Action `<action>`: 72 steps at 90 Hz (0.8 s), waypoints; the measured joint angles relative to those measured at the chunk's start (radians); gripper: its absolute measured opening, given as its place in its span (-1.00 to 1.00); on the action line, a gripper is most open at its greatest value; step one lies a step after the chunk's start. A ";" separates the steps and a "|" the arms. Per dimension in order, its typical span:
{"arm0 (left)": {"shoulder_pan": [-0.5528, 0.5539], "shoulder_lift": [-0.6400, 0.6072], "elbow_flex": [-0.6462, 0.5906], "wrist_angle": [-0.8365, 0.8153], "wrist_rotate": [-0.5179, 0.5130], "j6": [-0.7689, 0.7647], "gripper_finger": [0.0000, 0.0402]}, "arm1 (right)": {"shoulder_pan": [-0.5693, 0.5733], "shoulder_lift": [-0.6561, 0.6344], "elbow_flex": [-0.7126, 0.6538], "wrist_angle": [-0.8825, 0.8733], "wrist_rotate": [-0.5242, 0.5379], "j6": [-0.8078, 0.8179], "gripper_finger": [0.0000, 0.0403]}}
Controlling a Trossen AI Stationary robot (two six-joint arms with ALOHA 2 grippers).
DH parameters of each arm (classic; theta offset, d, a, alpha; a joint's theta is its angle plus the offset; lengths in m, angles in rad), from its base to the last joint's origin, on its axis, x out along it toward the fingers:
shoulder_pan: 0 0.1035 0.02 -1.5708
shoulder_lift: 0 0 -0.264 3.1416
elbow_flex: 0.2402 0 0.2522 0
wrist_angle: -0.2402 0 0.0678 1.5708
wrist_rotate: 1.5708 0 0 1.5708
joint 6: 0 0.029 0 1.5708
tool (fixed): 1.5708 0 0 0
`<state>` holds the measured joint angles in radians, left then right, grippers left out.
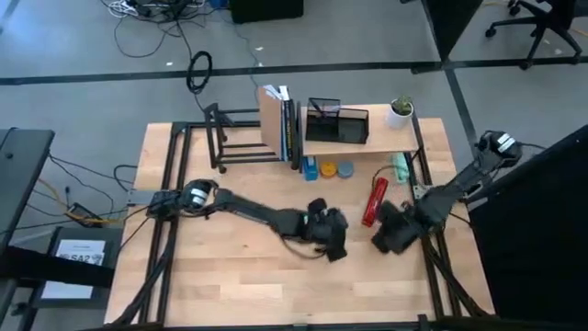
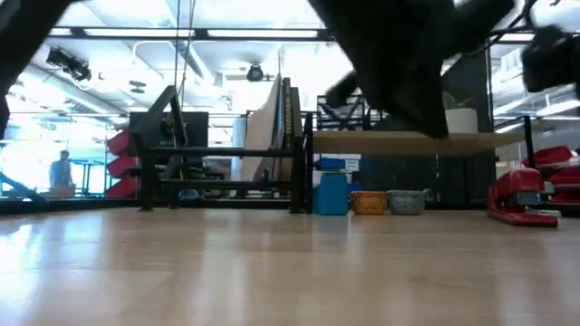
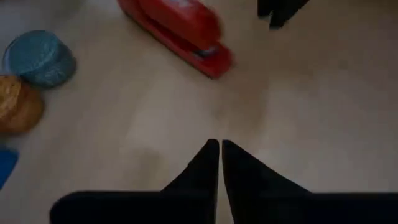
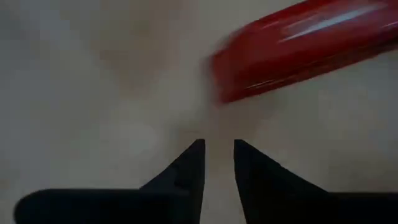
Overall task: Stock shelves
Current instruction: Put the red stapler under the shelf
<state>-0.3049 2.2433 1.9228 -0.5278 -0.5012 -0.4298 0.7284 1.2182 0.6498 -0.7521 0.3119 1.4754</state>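
Gleaming pale wooden table (image 1: 230, 267), office beyond.

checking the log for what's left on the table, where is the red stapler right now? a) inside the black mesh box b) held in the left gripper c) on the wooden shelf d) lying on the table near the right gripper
d: the red stapler lies flat on the table, just ahead of the right gripper, which grips nothing; the left gripper is shut and empty.
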 joint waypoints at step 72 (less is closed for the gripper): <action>-0.110 0.005 -0.001 0.054 -0.181 -0.047 -1.00 | -0.231 0.079 -0.002 -0.381 0.163 0.033 -1.00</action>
<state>-0.4145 2.2486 1.9217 -0.4734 -0.6825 -0.4770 0.4973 1.2974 0.6483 -1.1331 0.4744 1.5080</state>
